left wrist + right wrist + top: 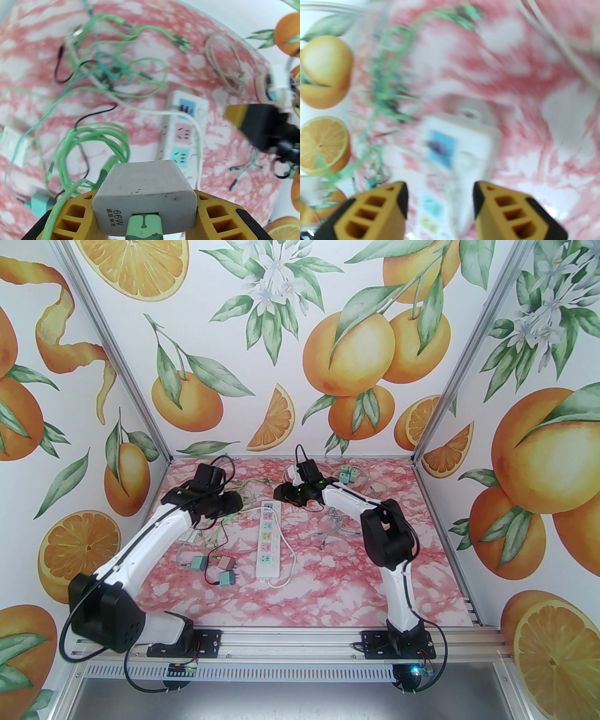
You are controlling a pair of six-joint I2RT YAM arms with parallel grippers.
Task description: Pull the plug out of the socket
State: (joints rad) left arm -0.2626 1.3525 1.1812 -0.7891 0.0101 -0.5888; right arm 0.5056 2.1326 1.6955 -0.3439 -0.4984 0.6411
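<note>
— Pink-marbled worktop, orange-print walls. Where is the charger plug?

— In the left hand, clamped across its flat sides between the yellow ribbed fingers. It is a smooth white block with rounded edges, a little scuffed, and a mint-green cable is plugged into its near face.

— And the socket?

— The white power strip lies flat mid-worktop, long axis running from near edge to far edge, with coloured socket panels in a row. The plug hangs apart from it, off the strip's left side near its far end. I judge the pull done.

— The right hand?

— Open, nothing between its fingers, hovering over the strip's far end by the blue panel. It is the nearer one to the strip.

— So what matters next?

— Probably where the left hand sets the plug down. The loose thin cables tangle on that side, springy and easy to snag.
</note>
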